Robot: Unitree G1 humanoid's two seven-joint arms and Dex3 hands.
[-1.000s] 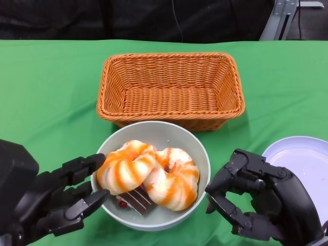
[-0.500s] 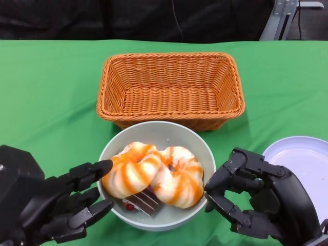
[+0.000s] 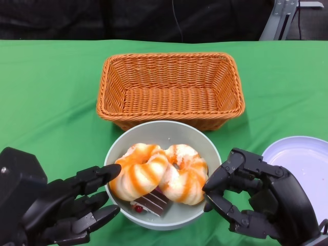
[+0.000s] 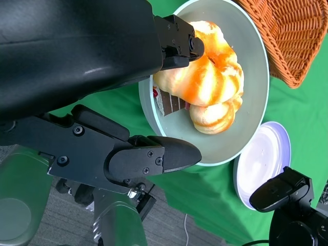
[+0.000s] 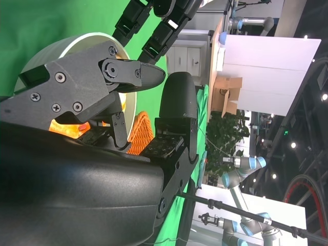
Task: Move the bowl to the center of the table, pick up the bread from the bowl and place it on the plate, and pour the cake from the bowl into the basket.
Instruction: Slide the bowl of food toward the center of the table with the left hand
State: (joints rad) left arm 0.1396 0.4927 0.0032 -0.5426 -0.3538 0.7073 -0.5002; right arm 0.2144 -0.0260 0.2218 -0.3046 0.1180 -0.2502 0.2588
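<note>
The pale green bowl [image 3: 159, 125] stands just in front of the wicker basket [image 3: 171, 87]. It holds two orange-striped ring breads [image 3: 138, 177] [image 3: 187, 177] and a dark cake slice [image 3: 151, 202] under them. My left hand [image 3: 66, 205] pushes against the bowl's left rim: one finger lies over the rim against the bread, the others below the rim. The left wrist view shows the same bowl [image 4: 246, 77], bread [image 4: 210, 77] and cake [image 4: 171, 102]. My right hand [image 3: 256, 200] stays by the bowl's right rim with curled, parted fingers, holding nothing.
A white plate [image 3: 302, 159] lies at the right, partly behind my right hand. The basket has nothing in it. Green cloth covers the table [image 3: 46, 92], with bare room to the left and right of the basket.
The bowl has slid a little to the right with my left hand on its rim. The right hand has hardly moved.
</note>
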